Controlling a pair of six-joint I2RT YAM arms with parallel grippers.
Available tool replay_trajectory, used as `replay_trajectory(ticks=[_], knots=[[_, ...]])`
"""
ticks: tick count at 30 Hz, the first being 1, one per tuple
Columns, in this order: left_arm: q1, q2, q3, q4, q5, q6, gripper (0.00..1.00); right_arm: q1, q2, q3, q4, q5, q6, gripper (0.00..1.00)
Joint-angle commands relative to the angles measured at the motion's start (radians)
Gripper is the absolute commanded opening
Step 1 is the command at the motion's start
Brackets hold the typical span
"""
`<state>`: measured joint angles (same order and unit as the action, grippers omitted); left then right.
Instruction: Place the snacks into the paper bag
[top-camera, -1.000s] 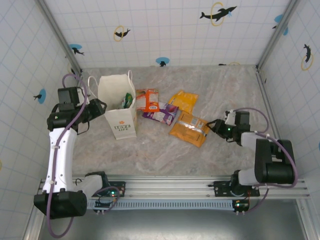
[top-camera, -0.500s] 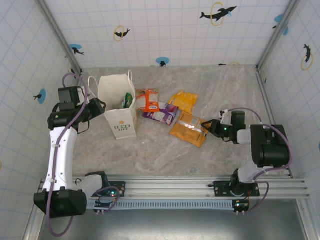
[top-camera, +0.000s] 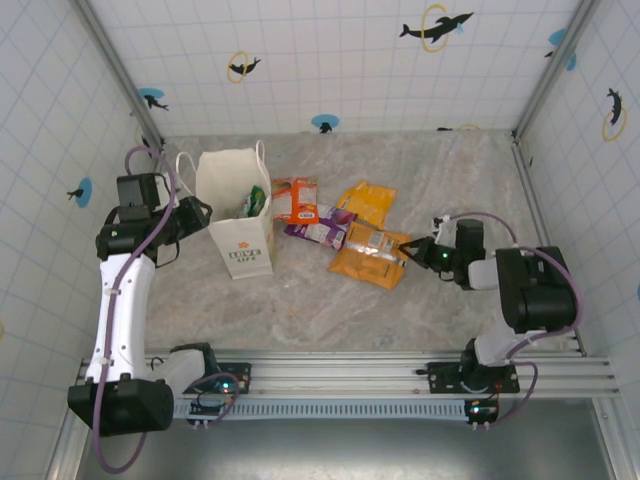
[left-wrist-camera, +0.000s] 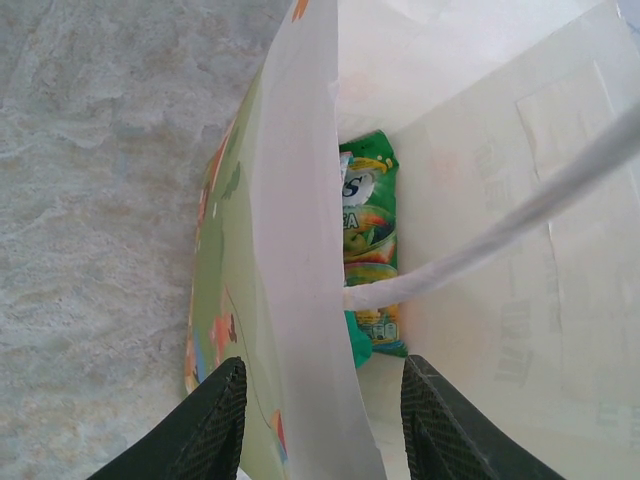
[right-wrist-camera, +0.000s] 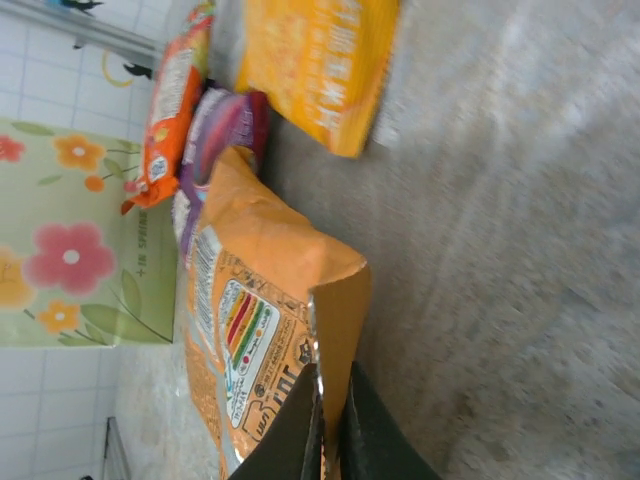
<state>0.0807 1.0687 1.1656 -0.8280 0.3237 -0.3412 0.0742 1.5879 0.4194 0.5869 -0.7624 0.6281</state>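
right gripper (right-wrist-camera: 328, 400) is clamped on the crimped edge of the orange packet (right-wrist-camera: 250, 300) (looks light, floppy, slick), left gripper (left-wrist-camera: 320, 400) partway apart around the bag (left-wrist-camera: 300, 200) wall.

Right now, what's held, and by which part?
The right gripper pinches the orange glossy snack packet by its sealed end; left gripper straddles white paper bag wall.

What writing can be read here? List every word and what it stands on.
Little text reads whole.
paper bag: dark lettering under its logo, "LOVE LIFE".
green packet in the bag: white letters, cut off.
orange packet in the right gripper: fine print, blurred.
yellow packet: lettering blurred.
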Motion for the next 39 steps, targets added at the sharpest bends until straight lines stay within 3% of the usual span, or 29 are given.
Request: replay_trajectory(ticks=[1,3,9,19,25,33,39], knots=[[0.007,-0.013,-0.001,0.0,-0.015,0.011,0.44,0.017,-0.129,-0.006,-0.026,0.031,-0.021,0.05],[0.008,-0.013,-0.001,0.001,-0.014,0.011,0.44,0.029,-0.203,0.013,-0.092,0.061,-0.039,0.0],[0.009,-0.014,-0.007,0.016,-0.014,0.007,0.43,0.09,-0.409,0.118,-0.267,0.153,-0.093,0.0],[0.008,-0.012,-0.006,0.033,-0.002,0.007,0.42,0.288,-0.574,0.358,-0.415,0.487,-0.136,0.0],[0.008,-0.009,0.0,0.036,-0.015,0.007,0.41,0.432,-0.513,0.562,-0.429,0.59,-0.221,0.0],[0.008,-0.001,-0.004,0.062,-0.024,-0.003,0.39,0.66,-0.311,0.882,-0.39,0.68,-0.367,0.0],[0.008,0.011,-0.021,0.084,-0.029,-0.012,0.36,0.769,-0.124,1.138,-0.342,0.653,-0.441,0.0]])
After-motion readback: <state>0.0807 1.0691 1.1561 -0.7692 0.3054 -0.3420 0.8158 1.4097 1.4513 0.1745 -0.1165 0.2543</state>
